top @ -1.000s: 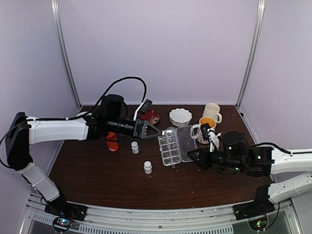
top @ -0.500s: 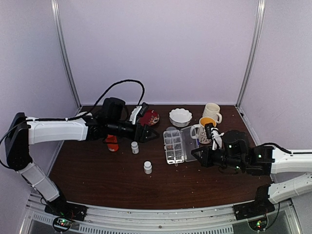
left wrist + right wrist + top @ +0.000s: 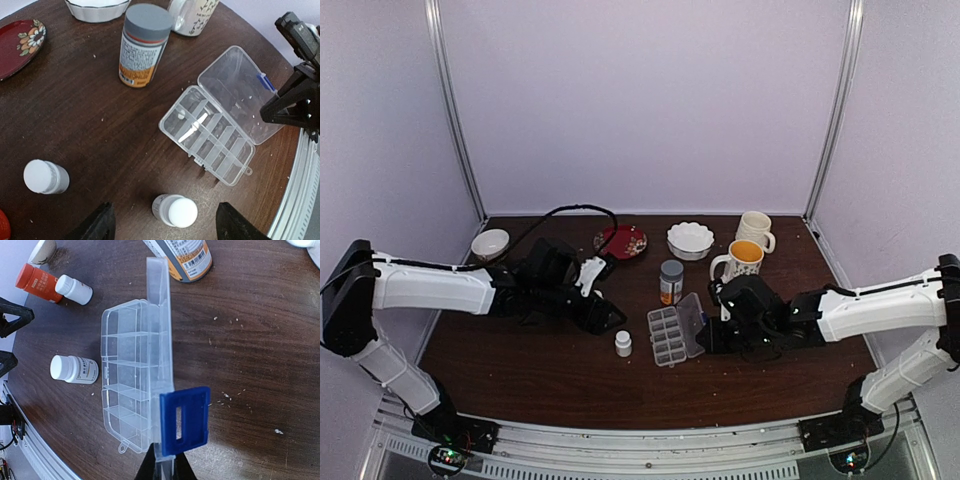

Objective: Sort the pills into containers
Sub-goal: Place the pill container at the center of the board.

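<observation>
Right claw (image 3: pixel 160 469) clenched on the lid (image 3: pixel 159 315) of the organizer box (image 3: pixel 127 375).
Left claw (image 3: pixel 165 227) released, fingers spread near a small white bottle (image 3: pixel 175 211) on the worktop (image 3: pixel 90 125).

A white bottle (image 3: pixel 175 210) stands between my spread left fingers (image 3: pixel 100 225) and the organizer box (image 3: pixel 167 127), the orange bottle (image 3: pixel 145 45) blocks its far side, my right gripper (image 3: pixel 161 467) pinches the lid (image 3: pixel 159 315), and bare table (image 3: pixel 95 120) lies open on the near side.

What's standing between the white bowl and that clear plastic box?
An orange bottle with a grey cap, standing upright; the overhead view shows it best.
</observation>
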### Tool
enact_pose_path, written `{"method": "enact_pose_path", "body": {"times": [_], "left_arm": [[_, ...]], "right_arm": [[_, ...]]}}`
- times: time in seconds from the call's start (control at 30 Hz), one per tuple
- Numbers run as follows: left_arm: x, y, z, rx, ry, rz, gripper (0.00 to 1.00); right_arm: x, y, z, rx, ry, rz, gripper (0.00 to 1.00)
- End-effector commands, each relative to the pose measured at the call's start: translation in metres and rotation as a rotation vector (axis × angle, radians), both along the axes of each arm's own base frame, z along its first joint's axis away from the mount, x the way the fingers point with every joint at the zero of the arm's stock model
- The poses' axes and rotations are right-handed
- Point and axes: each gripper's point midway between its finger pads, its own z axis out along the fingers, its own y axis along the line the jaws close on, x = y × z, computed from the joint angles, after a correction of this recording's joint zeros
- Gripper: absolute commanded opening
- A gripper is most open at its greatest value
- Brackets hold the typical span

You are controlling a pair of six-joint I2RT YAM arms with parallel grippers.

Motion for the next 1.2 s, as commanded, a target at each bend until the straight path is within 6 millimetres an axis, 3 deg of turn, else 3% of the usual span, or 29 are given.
{"method": "enact_pose_path", "body": {"times": [0.0,0.4,0.7,0.87,1.03,1.17], "left_arm": [[-0.005,0.002,-0.009,0.047,-0.046,0.001,0.72],[-0.01,-0.011,-0.027,0.114,-0.043,0.004,0.71],[-0.004,-0.013,-0.024,0.129,-0.051,0.02,0.7],[-0.001,-0.007,-0.024,0.161,-0.057,0.052,0.69],[0.0,0.0,-0.02,0.168,-0.069,0.077,0.69],[0.005,0.009,-0.01,0.171,-0.097,0.131,0.69]], "right_arm": [[0.002,0.009,0.002,0.039,0.042,-0.005,0.02],[0.004,0.006,-0.012,0.018,0.081,0.001,0.26],[0.007,-0.003,-0.006,0.005,0.054,-0.017,0.34],[0.015,-0.021,-0.004,-0.041,0.039,-0.062,0.38],[0.023,-0.039,0.014,-0.098,-0.028,-0.08,0.4],[0.02,-0.017,0.04,-0.048,-0.066,0.041,0.41]]}}
